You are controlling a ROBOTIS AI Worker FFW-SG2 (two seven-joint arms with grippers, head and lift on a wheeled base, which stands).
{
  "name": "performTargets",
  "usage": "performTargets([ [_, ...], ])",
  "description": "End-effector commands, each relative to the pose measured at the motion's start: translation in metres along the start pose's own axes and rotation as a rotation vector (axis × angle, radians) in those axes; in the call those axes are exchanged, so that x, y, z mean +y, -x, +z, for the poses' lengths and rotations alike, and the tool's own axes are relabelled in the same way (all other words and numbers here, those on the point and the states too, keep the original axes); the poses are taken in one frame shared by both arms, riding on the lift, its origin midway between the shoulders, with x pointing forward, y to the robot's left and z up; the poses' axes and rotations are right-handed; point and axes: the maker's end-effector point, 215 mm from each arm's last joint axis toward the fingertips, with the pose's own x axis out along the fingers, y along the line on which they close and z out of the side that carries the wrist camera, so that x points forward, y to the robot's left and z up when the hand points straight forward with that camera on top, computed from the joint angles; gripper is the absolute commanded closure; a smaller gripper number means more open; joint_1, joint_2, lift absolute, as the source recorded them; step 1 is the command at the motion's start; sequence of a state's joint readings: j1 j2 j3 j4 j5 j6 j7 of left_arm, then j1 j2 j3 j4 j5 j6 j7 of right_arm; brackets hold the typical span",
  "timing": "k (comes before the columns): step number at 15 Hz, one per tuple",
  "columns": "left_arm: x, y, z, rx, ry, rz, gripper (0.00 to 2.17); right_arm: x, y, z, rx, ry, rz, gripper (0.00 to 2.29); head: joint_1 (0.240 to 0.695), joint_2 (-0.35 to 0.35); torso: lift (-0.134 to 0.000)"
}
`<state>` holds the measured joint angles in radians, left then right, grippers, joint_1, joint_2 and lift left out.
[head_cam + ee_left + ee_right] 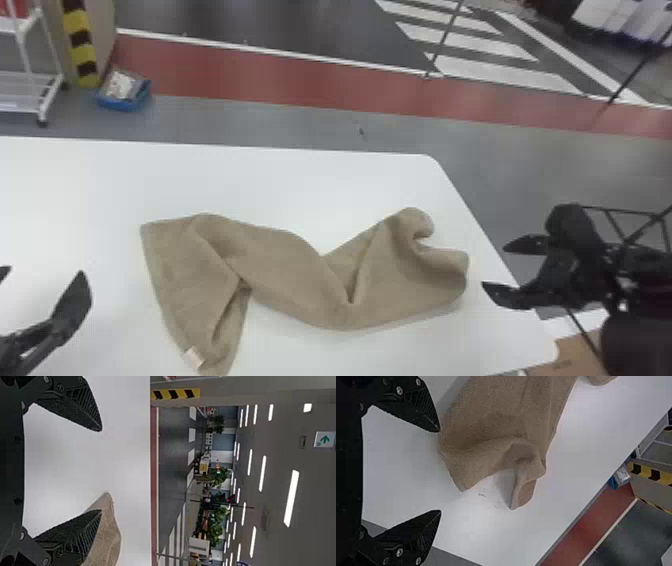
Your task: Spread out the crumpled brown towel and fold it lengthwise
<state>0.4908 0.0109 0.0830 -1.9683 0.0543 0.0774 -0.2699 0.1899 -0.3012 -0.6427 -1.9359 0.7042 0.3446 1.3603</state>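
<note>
The left hand [44, 275] is open — fingers wide apart. Just right of it, the crumpled brown towel [300, 270] lies twisted on the white surface [300, 190], its pale label [194, 357] towards that hand. Beyond the towel's right end — the right hand [495, 266], also open.

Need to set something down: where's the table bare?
Beyond the crumpled brown towel, the white table is bare to its far edge; a smaller patch lies between towel and black left gripper. The right is crowded: towel, table edge and black right gripper lie close.
</note>
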Motion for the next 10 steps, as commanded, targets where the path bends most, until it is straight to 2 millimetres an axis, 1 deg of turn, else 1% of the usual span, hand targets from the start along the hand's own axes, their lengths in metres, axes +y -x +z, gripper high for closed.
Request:
performTargets([
  [1, 0.001, 0.000, -0.002, 0.005, 0.000, 0.003, 0.17, -0.008, -0.015, -0.026, 0.038, 0.009, -0.016, 0.19, 0.695, -0.350, -0.124],
  [2, 0.000, 0.001, -0.004, 0.008, 0.002, 0.000, 0.17, -0.011, -0.018, -0.031, 0.040, -0.005, -0.026, 0.19, 0.695, -0.350, -0.124],
  [3, -0.001, 0.002, -0.006, 0.012, 0.001, -0.001, 0.17, -0.015, -0.016, -0.032, 0.019, -0.026, -0.033, 0.19, 0.695, -0.350, -0.124],
  [4, -0.003, 0.005, -0.004, 0.009, -0.003, -0.006, 0.17, -0.026, -0.007, -0.035, -0.015, -0.054, -0.059, 0.19, 0.695, -0.350, -0.124],
  [6, -0.011, 0.014, -0.004, 0.014, -0.037, -0.020, 0.17, -0.055, 0.013, -0.044, -0.095, -0.148, -0.122, 0.19, 0.695, -0.350, -0.124],
  [7, -0.013, 0.017, -0.002, 0.013, -0.045, -0.029, 0.17, -0.073, 0.024, -0.050, -0.117, -0.197, -0.167, 0.19, 0.695, -0.350, -0.124],
  [8, -0.020, 0.017, 0.003, 0.005, -0.051, -0.047, 0.17, -0.093, 0.035, -0.055, -0.138, -0.267, -0.216, 0.19, 0.695, -0.350, -0.124],
  [9, -0.023, 0.019, 0.008, 0.001, -0.057, -0.056, 0.17, -0.110, 0.040, -0.061, -0.148, -0.335, -0.262, 0.19, 0.695, -0.350, -0.124],
  [10, -0.029, 0.021, 0.012, -0.005, -0.067, -0.072, 0.17, -0.122, 0.040, -0.066, -0.147, -0.357, -0.313, 0.19, 0.695, -0.350, -0.124],
])
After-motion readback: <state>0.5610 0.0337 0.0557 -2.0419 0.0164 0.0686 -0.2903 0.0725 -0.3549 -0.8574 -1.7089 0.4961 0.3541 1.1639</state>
